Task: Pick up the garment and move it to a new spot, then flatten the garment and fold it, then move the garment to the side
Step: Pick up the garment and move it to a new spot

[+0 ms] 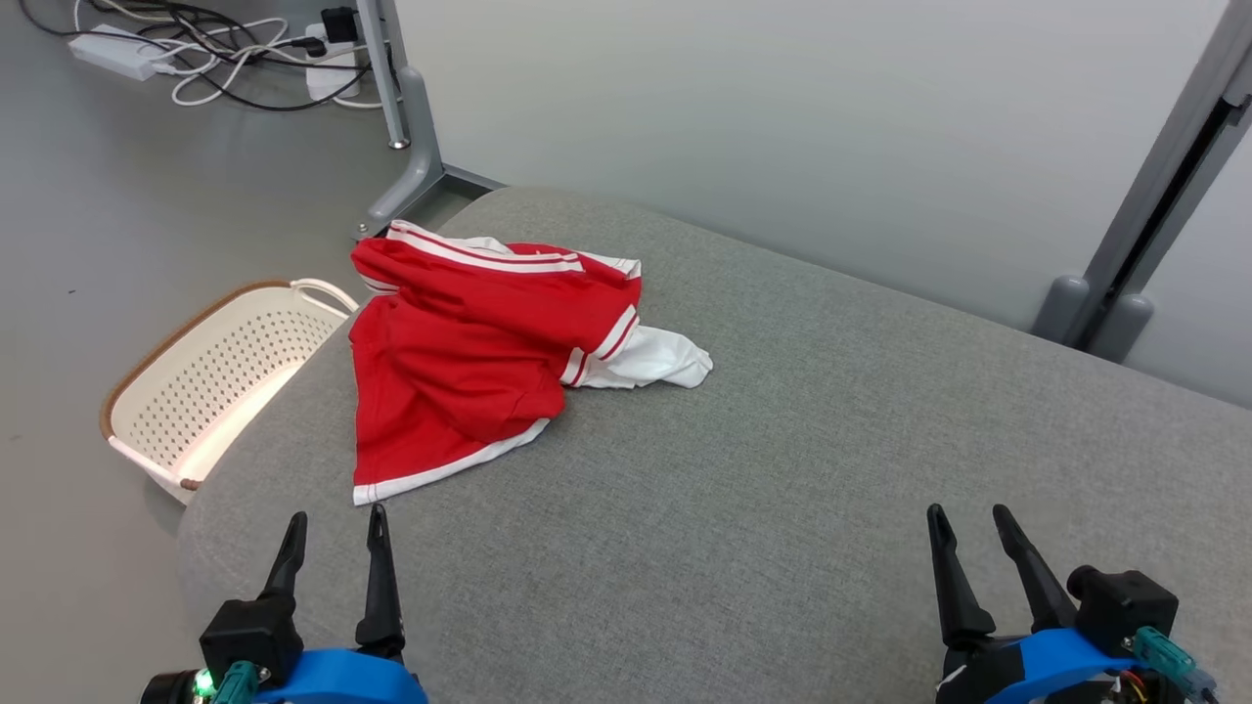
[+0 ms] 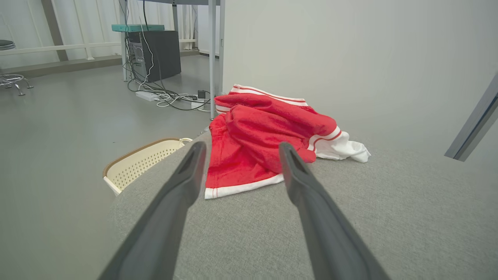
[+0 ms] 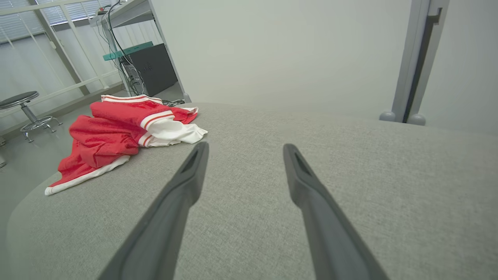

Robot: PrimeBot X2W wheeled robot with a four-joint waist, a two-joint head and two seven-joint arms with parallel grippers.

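A red garment (image 1: 469,352) with white trim lies crumpled at the far left of the grey padded surface (image 1: 782,469), one white part sticking out to the right. The left wrist view has the garment (image 2: 264,136) just beyond my fingers; in the right wrist view the garment (image 3: 116,136) sits off to the left. My left gripper (image 1: 335,523) stands open near the front edge, a short way before the garment's white hem, holding nothing. At the lower right, far from the cloth, my right gripper (image 1: 968,520) is open and empty too.
A cream perforated basket (image 1: 210,376) with a brown rim stands on the floor left of the surface. Cables and a power strip (image 1: 122,51) lie on the floor behind. A grey partition wall (image 1: 782,127) and its metal posts (image 1: 406,117) bound the far side.
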